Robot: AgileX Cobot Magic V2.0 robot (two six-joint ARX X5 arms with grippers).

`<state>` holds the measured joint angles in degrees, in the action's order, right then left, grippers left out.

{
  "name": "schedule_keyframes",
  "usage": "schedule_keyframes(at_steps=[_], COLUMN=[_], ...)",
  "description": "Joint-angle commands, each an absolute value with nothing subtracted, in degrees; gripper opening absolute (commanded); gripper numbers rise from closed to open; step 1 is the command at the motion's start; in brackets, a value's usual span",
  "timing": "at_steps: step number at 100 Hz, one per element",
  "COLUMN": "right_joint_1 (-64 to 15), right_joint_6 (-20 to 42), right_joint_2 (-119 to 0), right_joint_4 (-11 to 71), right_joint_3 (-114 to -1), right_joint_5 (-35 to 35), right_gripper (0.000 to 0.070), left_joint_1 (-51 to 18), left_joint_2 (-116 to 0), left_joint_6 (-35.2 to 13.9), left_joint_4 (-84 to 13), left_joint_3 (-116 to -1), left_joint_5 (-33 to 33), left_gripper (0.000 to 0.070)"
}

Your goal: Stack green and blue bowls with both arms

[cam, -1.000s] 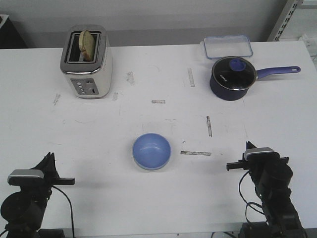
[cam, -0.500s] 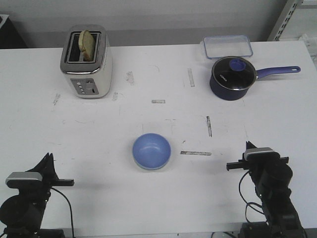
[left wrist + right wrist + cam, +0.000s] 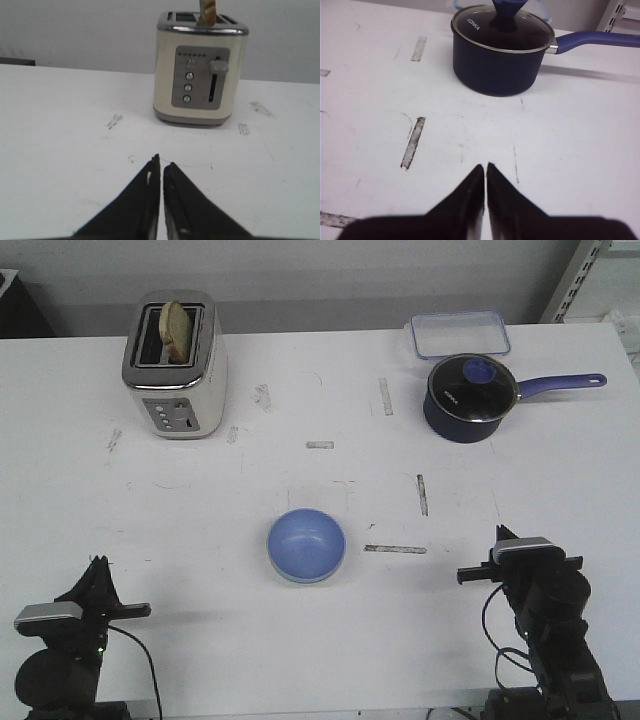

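Left gripper over white table, black fingers closed tip to tip, only thin slit between, nothing held. Cream toaster upright straight ahead of fingertips, well apart, near table's far edge. Control panel faces camera: column of round buttons, slider lever beside them. Bread slice stands in slot. Dark scuff marks on tabletop both sides of toaster. Plain grey wall behind.
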<state>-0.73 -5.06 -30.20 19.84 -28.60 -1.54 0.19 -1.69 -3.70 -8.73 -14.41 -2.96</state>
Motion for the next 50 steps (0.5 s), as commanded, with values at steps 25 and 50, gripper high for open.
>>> schedule_keyframes(at_steps=[25,50], right_joint_1=[-0.78,-0.78], right_joint_6=[-4.38,-4.36], right_joint_2=[-30.41,-30.41], right_joint_4=[19.03,19.03], right_joint_3=[-29.21,-29.23], right_joint_5=[-1.56,-1.54], right_gripper=[0.0000,0.0000], left_joint_1=[-0.12,-1.06], left_joint_2=[-0.19,-0.19], left_joint_6=[-1.04,-0.89], left_joint_4=[1.58,1.74], left_joint_3=[-1.74,-0.71], left_joint_5=[-0.62,-0.21], left_gripper=[0.0001,0.0001])
